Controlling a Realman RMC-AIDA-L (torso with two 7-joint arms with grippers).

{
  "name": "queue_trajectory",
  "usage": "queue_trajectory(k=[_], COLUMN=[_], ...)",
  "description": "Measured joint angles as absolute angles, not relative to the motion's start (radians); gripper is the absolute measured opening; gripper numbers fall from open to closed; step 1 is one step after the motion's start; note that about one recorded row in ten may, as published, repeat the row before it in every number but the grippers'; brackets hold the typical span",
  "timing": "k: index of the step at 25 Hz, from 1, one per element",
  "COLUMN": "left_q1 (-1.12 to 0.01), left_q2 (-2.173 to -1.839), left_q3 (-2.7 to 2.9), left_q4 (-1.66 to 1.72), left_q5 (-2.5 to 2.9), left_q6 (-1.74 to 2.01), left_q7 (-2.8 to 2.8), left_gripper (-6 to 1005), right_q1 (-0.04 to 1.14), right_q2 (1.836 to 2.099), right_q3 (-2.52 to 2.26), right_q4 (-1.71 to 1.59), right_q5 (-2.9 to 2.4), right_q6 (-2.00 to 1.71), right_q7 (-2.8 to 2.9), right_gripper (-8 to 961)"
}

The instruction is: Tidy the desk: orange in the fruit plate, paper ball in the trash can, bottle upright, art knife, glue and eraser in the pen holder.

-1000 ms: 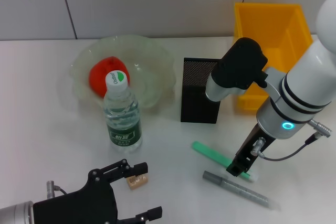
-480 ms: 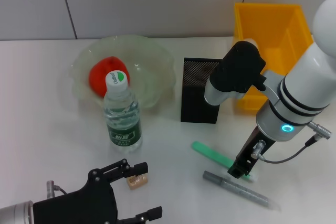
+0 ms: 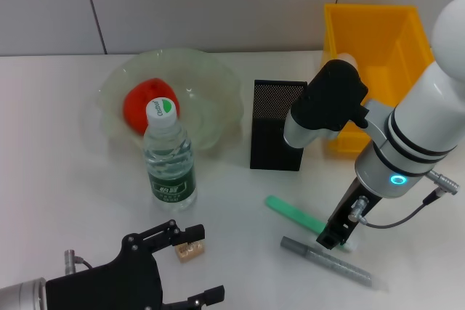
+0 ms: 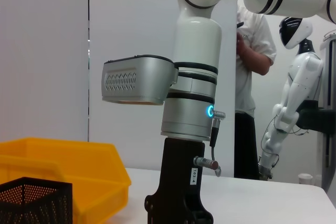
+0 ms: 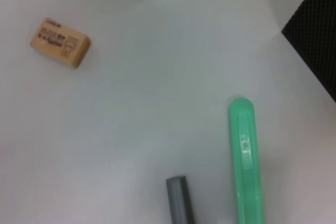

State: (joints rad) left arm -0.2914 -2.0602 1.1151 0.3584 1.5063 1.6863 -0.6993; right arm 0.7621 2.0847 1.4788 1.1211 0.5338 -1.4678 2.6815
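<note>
The orange lies in the fruit plate. The bottle stands upright in front of the plate. The pen holder stands mid-table, and the yellow trash can is at the back right. The green art knife and the grey glue stick lie in front of the holder. My right gripper hangs over the knife's near end. The right wrist view shows the knife, the glue and the eraser. My left gripper is open, and the eraser lies beside its far finger. The paper ball is not clearly in view.
The left wrist view shows my right arm, the trash can and the pen holder, with a person and another robot beyond the table. White tabletop lies left of the bottle.
My right gripper has edged slightly to the right over the knife's end. Nothing else has moved.
</note>
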Motion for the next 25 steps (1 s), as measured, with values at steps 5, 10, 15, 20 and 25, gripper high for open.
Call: queue_trajectory(k=[5, 10, 15, 20, 25], left_q1=[-0.291, -0.291, -0.29, -0.291, -0.291], left_q2=[-2.06, -2.06, -2.06, -2.06, -2.06], left_q3=[1.115, 1.115, 1.115, 1.115, 1.115], left_q4=[0.357, 0.356, 0.356, 0.359, 0.356], left_q5=[1.506, 1.506, 1.506, 1.506, 1.506], left_q6=[1.686, 1.686, 1.686, 1.686, 1.686], left_q7=[-0.699, -0.699, -0.699, -0.701, -0.699], left_gripper=[804, 804, 804, 803, 803], right_q1=[0.763, 0.763, 0.763, 0.764, 0.761], right_q2=[2.085, 2.085, 2.085, 2.085, 2.084], right_q3=[1.478, 1.477, 1.466, 1.466, 1.47], right_q4=[1.119, 1.119, 1.115, 1.101, 1.115], right_q5=[0.534, 0.534, 0.533, 0.53, 0.532], right_q6=[-1.468, -1.468, -1.46, -1.458, -1.46], right_q7=[2.681, 2.681, 2.68, 2.674, 2.671], right_gripper=[312, 281, 249, 218, 188])
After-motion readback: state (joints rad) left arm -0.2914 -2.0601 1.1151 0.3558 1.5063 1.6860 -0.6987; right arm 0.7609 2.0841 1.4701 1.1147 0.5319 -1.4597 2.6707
